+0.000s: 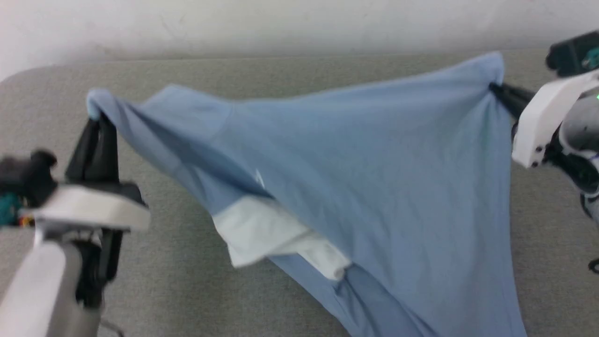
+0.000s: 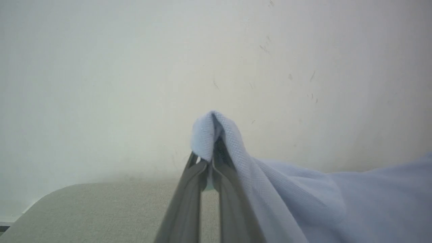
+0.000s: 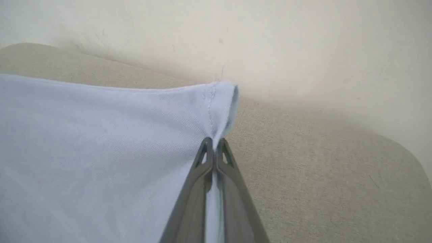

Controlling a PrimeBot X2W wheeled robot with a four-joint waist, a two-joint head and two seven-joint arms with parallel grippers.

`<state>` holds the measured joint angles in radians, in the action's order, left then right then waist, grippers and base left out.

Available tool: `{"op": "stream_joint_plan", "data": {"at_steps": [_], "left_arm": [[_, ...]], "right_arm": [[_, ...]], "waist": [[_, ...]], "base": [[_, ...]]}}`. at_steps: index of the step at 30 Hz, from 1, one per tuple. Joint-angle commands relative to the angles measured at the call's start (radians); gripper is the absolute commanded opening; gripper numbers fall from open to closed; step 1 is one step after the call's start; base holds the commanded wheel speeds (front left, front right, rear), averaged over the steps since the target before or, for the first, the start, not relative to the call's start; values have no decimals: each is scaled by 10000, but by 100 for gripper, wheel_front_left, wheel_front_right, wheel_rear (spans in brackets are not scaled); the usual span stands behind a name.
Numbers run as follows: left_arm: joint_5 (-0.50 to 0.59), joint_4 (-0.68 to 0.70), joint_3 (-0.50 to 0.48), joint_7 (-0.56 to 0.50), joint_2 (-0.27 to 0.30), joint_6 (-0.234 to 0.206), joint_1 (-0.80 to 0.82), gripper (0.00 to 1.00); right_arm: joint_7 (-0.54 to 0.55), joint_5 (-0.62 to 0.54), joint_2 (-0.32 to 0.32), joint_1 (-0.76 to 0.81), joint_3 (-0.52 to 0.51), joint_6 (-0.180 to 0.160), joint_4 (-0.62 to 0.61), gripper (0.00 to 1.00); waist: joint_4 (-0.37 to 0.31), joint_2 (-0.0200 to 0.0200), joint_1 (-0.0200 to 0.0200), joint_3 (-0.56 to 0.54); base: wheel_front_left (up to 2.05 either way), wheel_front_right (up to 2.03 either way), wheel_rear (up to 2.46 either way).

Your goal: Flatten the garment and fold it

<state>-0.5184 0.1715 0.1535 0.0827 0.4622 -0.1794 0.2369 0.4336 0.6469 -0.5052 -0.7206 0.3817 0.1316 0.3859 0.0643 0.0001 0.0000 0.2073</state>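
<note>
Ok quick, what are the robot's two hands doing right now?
Left gripper: shut on a corner of the garment.
Right gripper: shut on another corner of the garment.

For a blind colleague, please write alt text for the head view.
A light-blue T-shirt of soft knit hangs stretched between the left hand and the right hand above a grey fabric surface. Each dark-fingered hand pinches one upper corner; a white fold shows below.

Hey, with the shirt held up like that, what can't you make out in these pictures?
- Head view: shirt bottom cut off by the lower edge.
- Head view: white patch blurred; collar or lining, cannot tell.
- Head view: surface under the shirt hidden by it.
- Left wrist view: left gripper tips wrapped in fabric.
- Head view: right gripper, its arm cut off by the right edge.
</note>
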Motion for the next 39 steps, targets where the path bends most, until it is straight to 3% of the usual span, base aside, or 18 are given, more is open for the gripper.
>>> {"op": "stream_joint_plan", "data": {"at_steps": [1, 8, 13, 23, 30, 39], "left_arm": [[-61, -364, -11, 54, 24, 162, 545, 0], [132, -3837, 275, 548, -120, 1032, 4495, 0], [633, -6052, 457, 938, -55, 1285, 7246, 0], [1567, -8192, 823, 1595, -12, 1566, 11536, 0], [1683, -9266, 1048, 1726, -189, 1894, 12054, 0], [1247, -10422, 1247, 1775, -653, 2471, 9823, 0]], "right_arm": [[-148, -99, 30, -230, -107, -9, 136, 0], [-1132, -737, 98, -1900, -623, -9, 1185, 0], [-2419, -1375, 195, -3511, -1026, -9, 1929, 0], [-4571, -2412, 345, -5997, -1655, -9, 3127, 0], [-5034, -2238, 592, -6249, -985, -9, 3907, 0], [-5421, -1088, 1122, -4859, 726, -9, 4516, 0]], "waist": [[-297, -1, 0, -243], [-719, -1, 0, 9], [-1018, -1, 0, 454], [-1111, -1, 0, 1391], [-986, -1, 0, 2002], [-885, -1, 0, 2039]], "base": [[0, 0, 0], [0, 0, 0], [0, 0, 0], [0, 0, 0], [0, 0, 0], [0, 0, 0]]}}
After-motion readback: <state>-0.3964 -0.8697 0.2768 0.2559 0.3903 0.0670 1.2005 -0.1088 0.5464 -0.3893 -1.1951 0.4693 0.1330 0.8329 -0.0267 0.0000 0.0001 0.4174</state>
